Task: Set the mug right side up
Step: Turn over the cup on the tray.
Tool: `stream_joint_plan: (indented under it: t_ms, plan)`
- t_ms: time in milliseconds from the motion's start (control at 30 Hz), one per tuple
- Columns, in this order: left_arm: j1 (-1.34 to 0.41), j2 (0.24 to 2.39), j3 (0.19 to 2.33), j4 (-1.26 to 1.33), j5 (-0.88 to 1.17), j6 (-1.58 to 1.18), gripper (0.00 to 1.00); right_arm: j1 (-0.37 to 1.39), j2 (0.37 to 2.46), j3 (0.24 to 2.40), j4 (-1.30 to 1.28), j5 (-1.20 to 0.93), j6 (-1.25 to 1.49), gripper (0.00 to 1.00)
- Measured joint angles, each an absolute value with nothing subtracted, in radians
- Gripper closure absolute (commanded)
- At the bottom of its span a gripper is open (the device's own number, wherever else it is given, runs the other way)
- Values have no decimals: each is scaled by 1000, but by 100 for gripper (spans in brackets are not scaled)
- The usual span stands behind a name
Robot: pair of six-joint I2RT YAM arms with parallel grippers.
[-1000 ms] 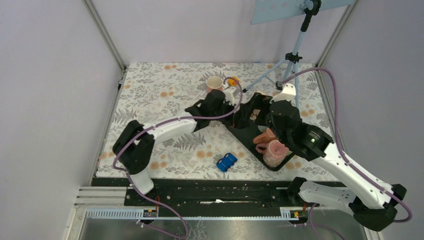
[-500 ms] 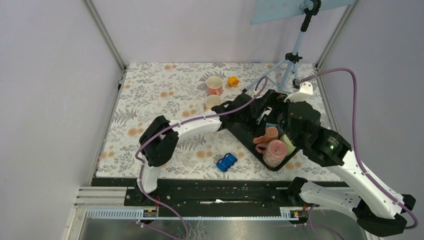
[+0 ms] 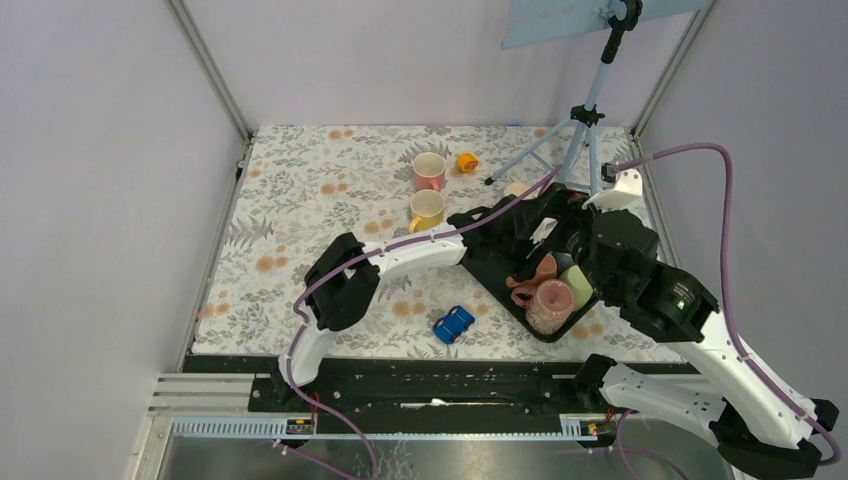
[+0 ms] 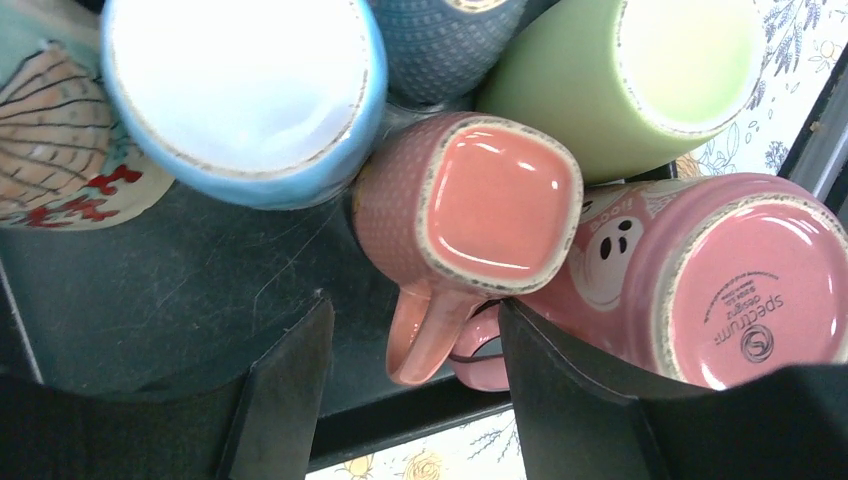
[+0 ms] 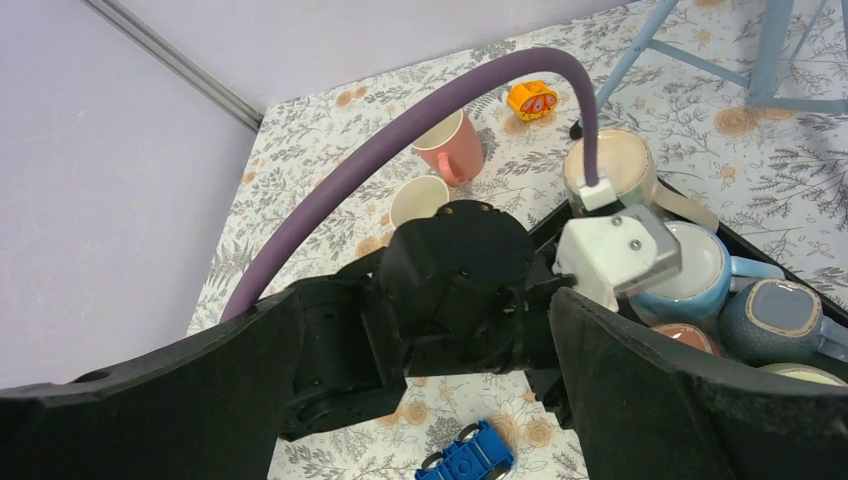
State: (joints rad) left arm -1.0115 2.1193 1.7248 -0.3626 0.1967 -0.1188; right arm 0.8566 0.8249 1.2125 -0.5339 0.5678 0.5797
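So: left gripper (image 4: 412,325) hangs over the tray (image 4: 150,290), jaws apart, nothing in them. Its wrist view looks down at a slant on the mugs. The coral mug (image 4: 495,205) sits dead centre, its handle (image 4: 425,340) in the gap between the fingers. My read: that's the target, and the arm is lined up this way because the handle is the only free grab point. The body is boxed in. The pink mug (image 4: 750,270) looks to touch it on one side, and the green mug (image 4: 640,70) and blue mug (image 4: 240,80) sit just beside it on the far side. The handle sticks out over bare tray floor.

Right gripper (image 5: 425,300) is also wide open and empty, held above and behind the left wrist, away from the mugs. Probably parked there to stay out of the way; its camera sees mostly the left arm.

Coral mug: upside down, base up, standing on its rim in the tray, right side of the table. It has a rounded-square base with glossy salmon glaze inside a speckled bare foot ring, fine dotted texture on the wall, and a plain loop handle. Pink and green neighbours are base up too. Flip not yet done; no contact with the mug that I can see.
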Motion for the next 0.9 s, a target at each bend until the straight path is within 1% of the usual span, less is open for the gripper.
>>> stream_joint_plan:
  t_ms: [533,833,900]
  plan:
    - [-1034,2196,1845,-474,228,-47,52,857,818,1213,-545,567,580,0]
    - [-1036,2220,1846,-486,231,-33,58,857,828,1213,-550,567,579,0]
    - [-1036,2224,1846,-490,230,-25,63,857,831,1213,-550,567,579,0]
